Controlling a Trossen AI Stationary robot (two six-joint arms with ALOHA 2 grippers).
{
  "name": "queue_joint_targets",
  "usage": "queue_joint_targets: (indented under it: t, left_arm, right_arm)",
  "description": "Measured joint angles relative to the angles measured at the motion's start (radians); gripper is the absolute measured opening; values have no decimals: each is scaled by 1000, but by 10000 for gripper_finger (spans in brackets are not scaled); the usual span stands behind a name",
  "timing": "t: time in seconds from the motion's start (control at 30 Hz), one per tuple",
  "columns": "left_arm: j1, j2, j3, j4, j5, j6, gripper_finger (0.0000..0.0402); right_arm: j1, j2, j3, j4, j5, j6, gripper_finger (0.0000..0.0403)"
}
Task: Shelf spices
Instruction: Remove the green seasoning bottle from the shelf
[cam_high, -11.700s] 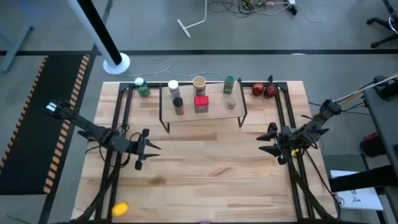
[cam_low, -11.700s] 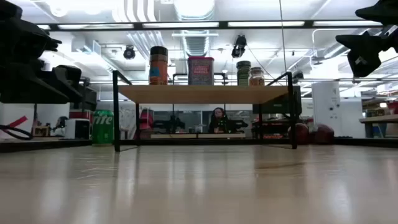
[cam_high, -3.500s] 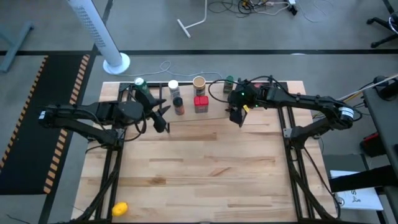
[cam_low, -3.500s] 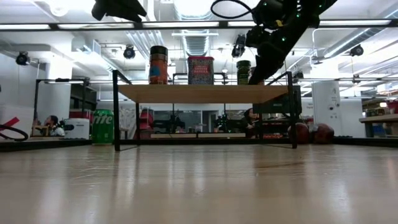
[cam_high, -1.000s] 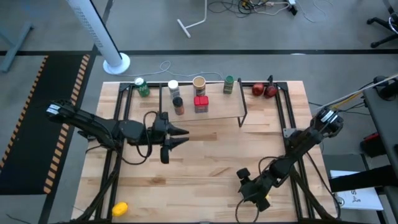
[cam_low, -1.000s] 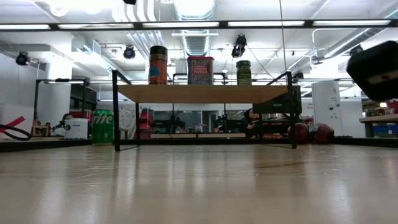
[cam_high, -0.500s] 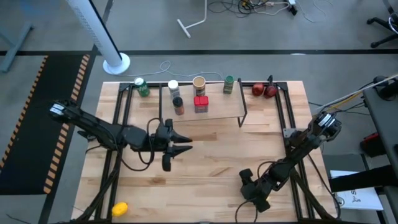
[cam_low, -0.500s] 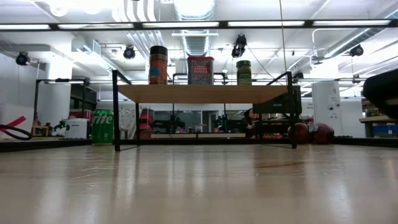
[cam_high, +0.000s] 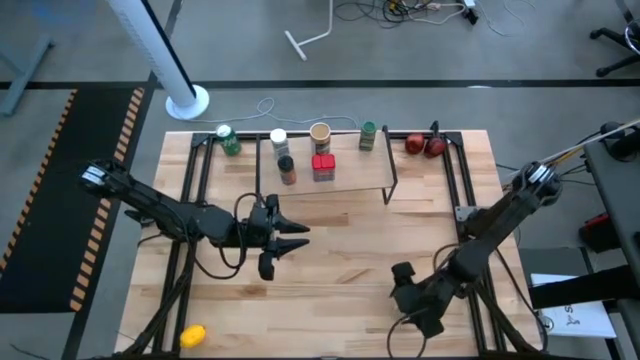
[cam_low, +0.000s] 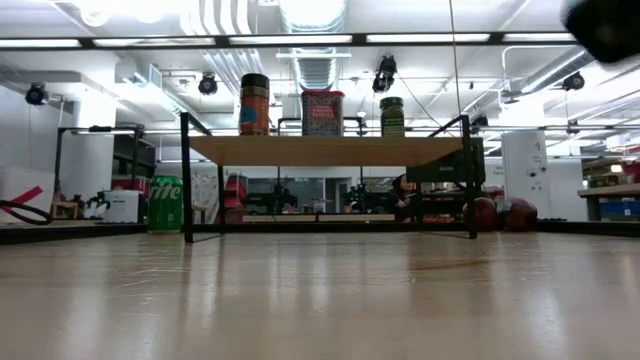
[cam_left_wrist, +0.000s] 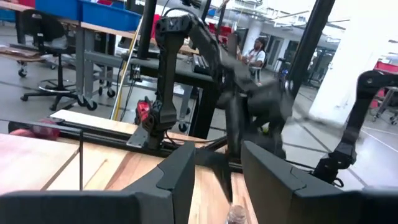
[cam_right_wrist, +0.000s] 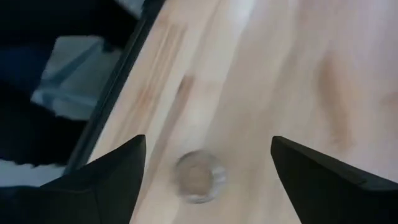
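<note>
wooden table (cam_high: 330, 250): shelf (cam_high: 350, 175) holds five spice containers.

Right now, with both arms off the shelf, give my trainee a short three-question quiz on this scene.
1. How many spice containers stand on the shelf?
2. True or false: the right gripper is shut on the small clear jar.
3. The green can stands: A on the shelf; B on the table, off the shelf's left-arm end; C on the floor.
Key: 1 five; 2 false, it is open; 3 B.
</note>
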Motion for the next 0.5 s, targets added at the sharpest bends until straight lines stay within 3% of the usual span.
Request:
queue_joint_targets:
  t: [0.1,0.27,0.37,0.5]
  left_arm:
    - [0,0,0,1,-2,1,118]
    - [0,-1,0,0,-3,37,114]
    - [0,-3,0,0,-3,63,111]
    - [1,-11,0,-6,-3,105,107]
  right_arm:
    - [-16,-57,76,-125,172,-85,317]
    - [-78,-157,158,-281,582,-268,306]
    - [-187,-225,169,-287,612,-336,296]
    - [-393,-306,143,-282,518,-399,284]
